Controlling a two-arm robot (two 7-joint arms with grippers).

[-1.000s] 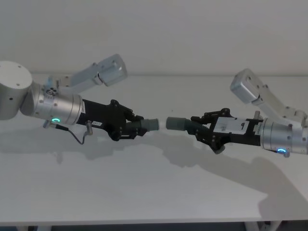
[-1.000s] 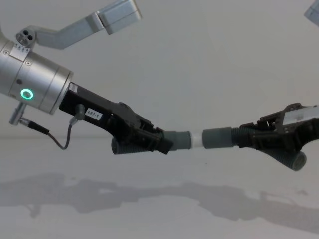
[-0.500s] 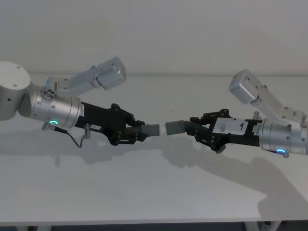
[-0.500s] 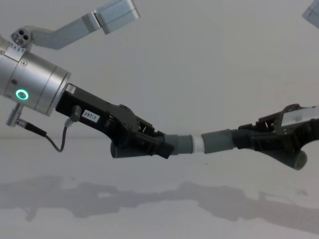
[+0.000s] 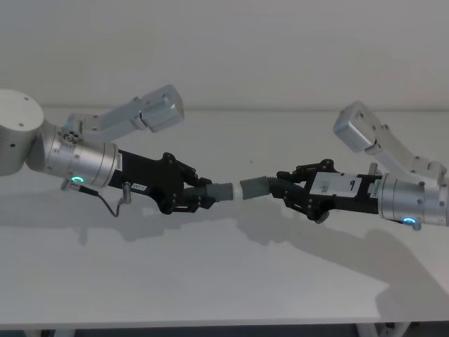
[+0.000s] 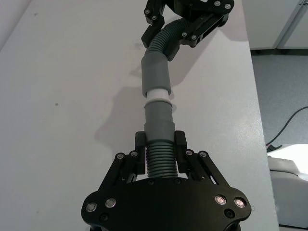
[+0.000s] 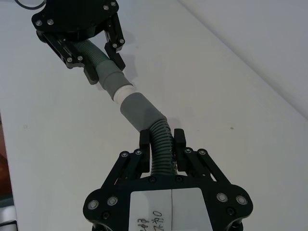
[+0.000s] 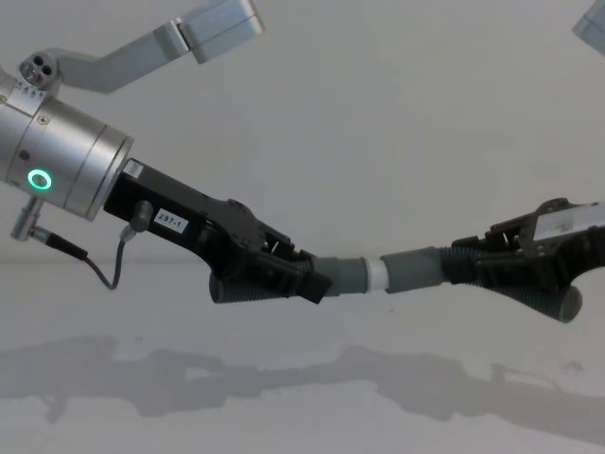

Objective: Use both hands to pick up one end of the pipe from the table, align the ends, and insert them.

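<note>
Two dark-grey ribbed pipe pieces hang end to end above the white table (image 5: 210,281). My left gripper (image 5: 202,197) is shut on the left piece (image 5: 222,191), which has a pale ring (image 8: 376,276) at its tip. My right gripper (image 5: 286,191) is shut on the right piece (image 5: 255,187). The pale tip touches the mouth of the right piece's collar (image 8: 413,270); how deep it sits I cannot tell. In the left wrist view my left gripper (image 6: 160,143) clamps the ribbed part, and the joint (image 6: 157,94) shows ahead. The right wrist view shows my right gripper (image 7: 162,139) and the joint (image 7: 125,91).
Both arms' silver elbows (image 5: 158,105) (image 5: 361,126) rise behind the grippers. The table's front edge (image 5: 210,325) runs along the bottom of the head view. In the left wrist view the table's side edge (image 6: 257,96) has floor and a cable beyond it.
The gap between the two pipe ends has closed: my left gripper tilted downward and shifted slightly, my right gripper stayed almost still, and the pale tip now meets the right piece's collar.
</note>
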